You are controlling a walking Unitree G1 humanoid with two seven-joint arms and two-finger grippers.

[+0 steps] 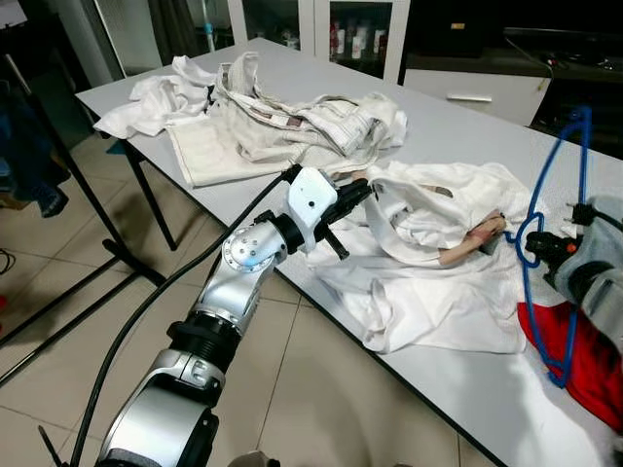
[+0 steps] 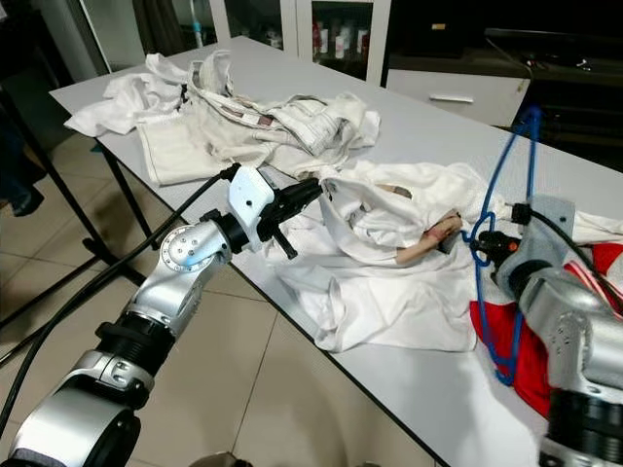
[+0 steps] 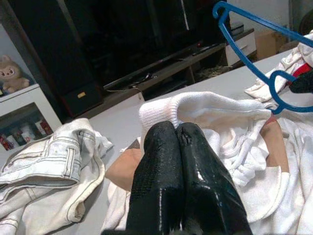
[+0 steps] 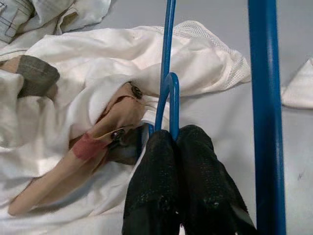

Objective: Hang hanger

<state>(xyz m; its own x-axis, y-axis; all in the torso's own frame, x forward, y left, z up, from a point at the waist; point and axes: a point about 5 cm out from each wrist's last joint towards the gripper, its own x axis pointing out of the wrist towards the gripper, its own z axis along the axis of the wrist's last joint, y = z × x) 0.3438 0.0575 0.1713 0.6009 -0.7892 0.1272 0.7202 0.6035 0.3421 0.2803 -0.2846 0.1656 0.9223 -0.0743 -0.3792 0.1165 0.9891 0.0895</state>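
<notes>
A blue plastic hanger (image 1: 569, 224) stands upright over the right side of the grey table (image 1: 467, 126). My right gripper (image 4: 171, 139) is shut on the hanger's neck (image 4: 168, 105), just below the hook. A white garment (image 1: 428, 253) with a ribbed collar lies crumpled in the middle of the table. My left gripper (image 1: 362, 197) is shut on that ribbed collar (image 3: 168, 110) and holds its edge lifted off the table. The hanger (image 3: 264, 58) hangs to the right of the collar, a short way from it.
A heap of pale clothes (image 1: 273, 117) covers the far left of the table. A red cloth (image 1: 584, 355) lies under the hanger at the right edge. A black metal rack (image 1: 78, 185) stands on the tiled floor to the left. White cabinets (image 1: 321, 29) stand behind.
</notes>
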